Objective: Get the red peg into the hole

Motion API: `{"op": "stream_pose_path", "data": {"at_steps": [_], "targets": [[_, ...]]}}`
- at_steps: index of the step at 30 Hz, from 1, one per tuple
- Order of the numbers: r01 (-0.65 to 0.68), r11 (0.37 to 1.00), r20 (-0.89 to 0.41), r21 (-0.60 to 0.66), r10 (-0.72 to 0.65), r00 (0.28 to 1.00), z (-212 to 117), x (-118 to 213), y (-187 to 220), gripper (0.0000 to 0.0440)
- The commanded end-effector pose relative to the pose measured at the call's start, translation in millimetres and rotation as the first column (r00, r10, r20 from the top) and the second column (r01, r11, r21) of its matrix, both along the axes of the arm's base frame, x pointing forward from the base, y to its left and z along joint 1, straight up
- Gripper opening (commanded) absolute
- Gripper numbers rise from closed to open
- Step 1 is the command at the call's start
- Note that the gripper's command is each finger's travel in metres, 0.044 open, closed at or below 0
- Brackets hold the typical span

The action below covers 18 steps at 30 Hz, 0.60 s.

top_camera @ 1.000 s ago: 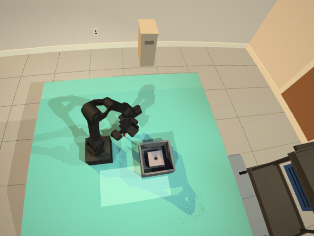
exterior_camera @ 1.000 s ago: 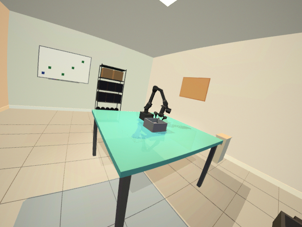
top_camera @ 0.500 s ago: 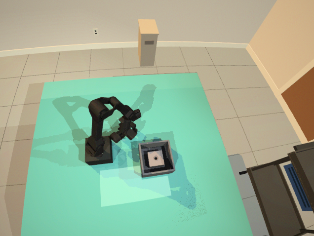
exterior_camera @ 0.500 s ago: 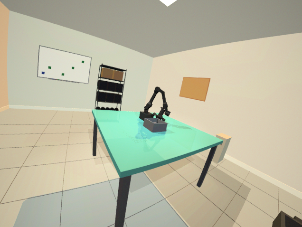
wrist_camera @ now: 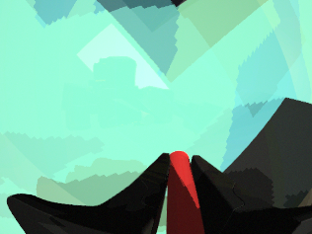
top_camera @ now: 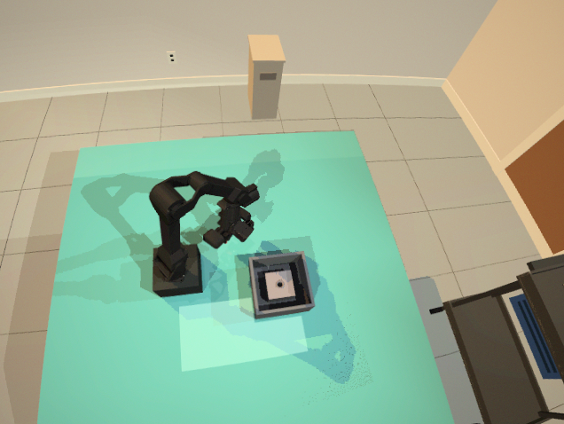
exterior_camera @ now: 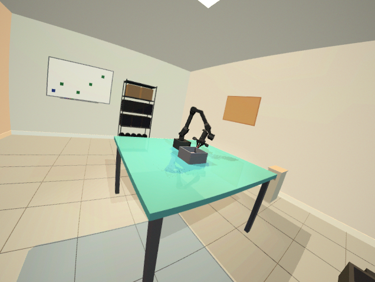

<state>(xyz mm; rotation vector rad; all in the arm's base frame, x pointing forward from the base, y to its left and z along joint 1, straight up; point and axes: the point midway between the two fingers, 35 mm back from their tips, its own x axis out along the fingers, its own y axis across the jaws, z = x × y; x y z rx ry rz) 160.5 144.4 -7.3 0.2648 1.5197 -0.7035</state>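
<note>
Near the middle of the bench [top_camera: 360, 273] [exterior_camera: 211, 182] [wrist_camera: 44, 98], your end effector [top_camera: 228, 240] [exterior_camera: 198, 145] [wrist_camera: 179, 160] is closed around the red peg [exterior_camera: 197, 147] [wrist_camera: 180, 169], its black fingers narrow on either side. From the top view, the peg is hidden beneath the end effector. With 12 o'clock at that picture's top edge, the open box [top_camera: 252, 291] [exterior_camera: 184, 155] lies near your end effector's 4 o'clock, and the arm's base [top_camera: 196, 285] [exterior_camera: 176, 144] at 8 o'clock. Inside the box, a pale plate [top_camera: 272, 292] shows its dark hole [top_camera: 279, 284], unfilled. Grasping looks done; carrying, lining up, lowering and full seating remain. You probably need to travel toward 4 o'clock, clearing the near wall. How high the peg hangs, you cannot tell.

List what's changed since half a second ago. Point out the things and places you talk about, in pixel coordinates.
The claw [top_camera: 227, 241] [exterior_camera: 197, 146] [wrist_camera: 179, 160] has risen slightly, edging toward the box [top_camera: 253, 286] [exterior_camera: 193, 156]. It now grips the red peg [exterior_camera: 198, 147] [wrist_camera: 185, 196]; whether it already did is unclear. The box and arm base [top_camera: 195, 285] [exterior_camera: 178, 144] stayed put.
</note>
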Motion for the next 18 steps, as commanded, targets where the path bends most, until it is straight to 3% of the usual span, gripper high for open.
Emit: {"op": "stream_pose_path", "data": {"at_steps": [1,18], "targets": [[-0.001,1.0,0.021,-0.001,0.001,1.0,14,8,1,0.0],[0.129,0.992,0.132,-0.016,-0.126,0.983,68,57,-13,0.0]]}}
